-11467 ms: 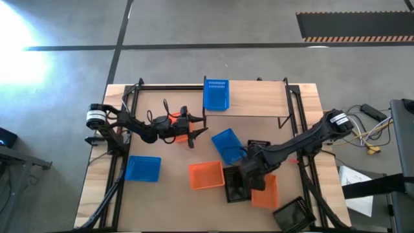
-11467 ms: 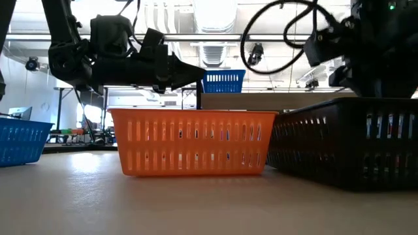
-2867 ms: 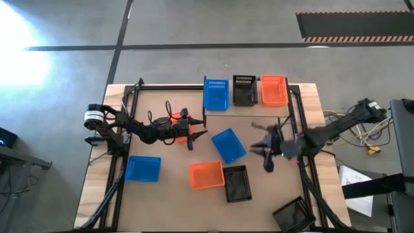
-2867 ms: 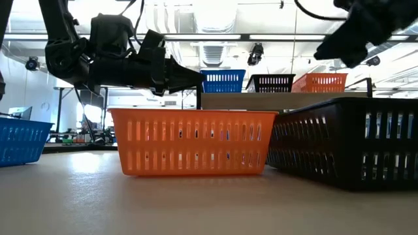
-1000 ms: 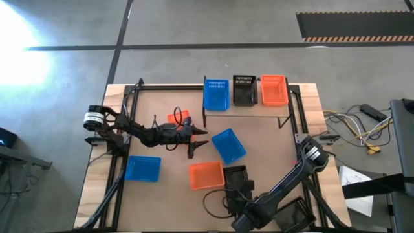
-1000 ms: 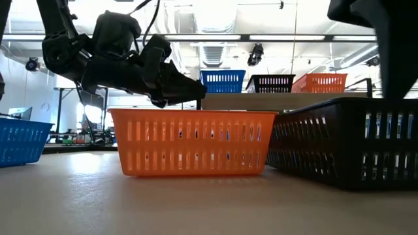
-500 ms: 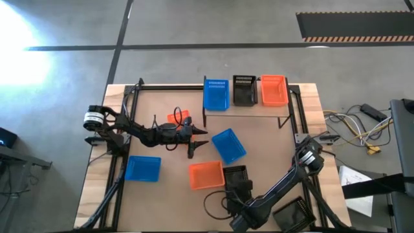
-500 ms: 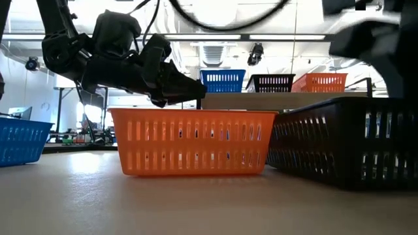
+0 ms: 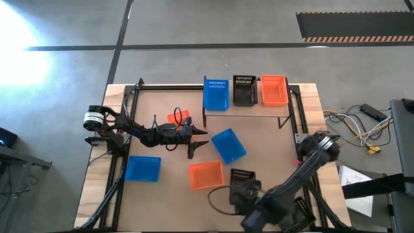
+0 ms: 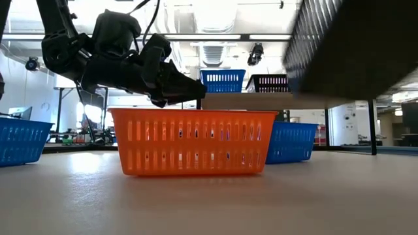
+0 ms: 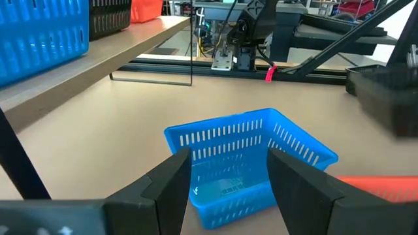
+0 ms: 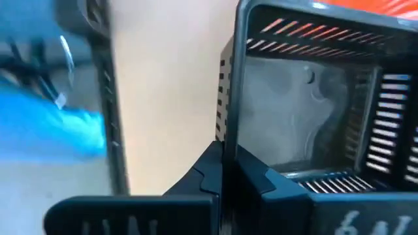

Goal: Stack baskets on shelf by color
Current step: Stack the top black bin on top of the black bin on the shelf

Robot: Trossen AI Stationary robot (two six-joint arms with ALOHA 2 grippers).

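On the shelf [image 9: 252, 111] at the table's far edge stand a blue [image 9: 217, 94], a black [image 9: 244, 90] and an orange basket [image 9: 273, 90]. On the table rest a blue basket [image 9: 228, 145], an orange one [image 9: 206, 175] and another blue one [image 9: 143, 168]. My right gripper [image 9: 249, 192] is shut on a black basket [image 9: 242, 176], which hangs high in the low view [image 10: 353, 46]. My left gripper [image 11: 228, 189] stands open, level, just short of the middle blue basket [image 11: 251, 156]. My right gripper pinches one wall of the black basket at its rim [image 12: 225, 140], close to a corner. One finger [image 12: 255, 177] is inside the basket and the other [image 12: 199, 179] outside. The fingers come steeply from above. The basket is lifted clear of the table.
A second black basket [image 9: 305, 212] lies at the near right corner, partly under my right arm. A small orange thing [image 9: 179, 118] lies beside my left arm. Black frame rails [image 9: 292, 110] run along the table's sides.
My right gripper has shut on the black basket's wall and risen. The basket, which stood on the table beside the orange one, now hangs clear of it. In the low view this uncovers the blue basket behind.
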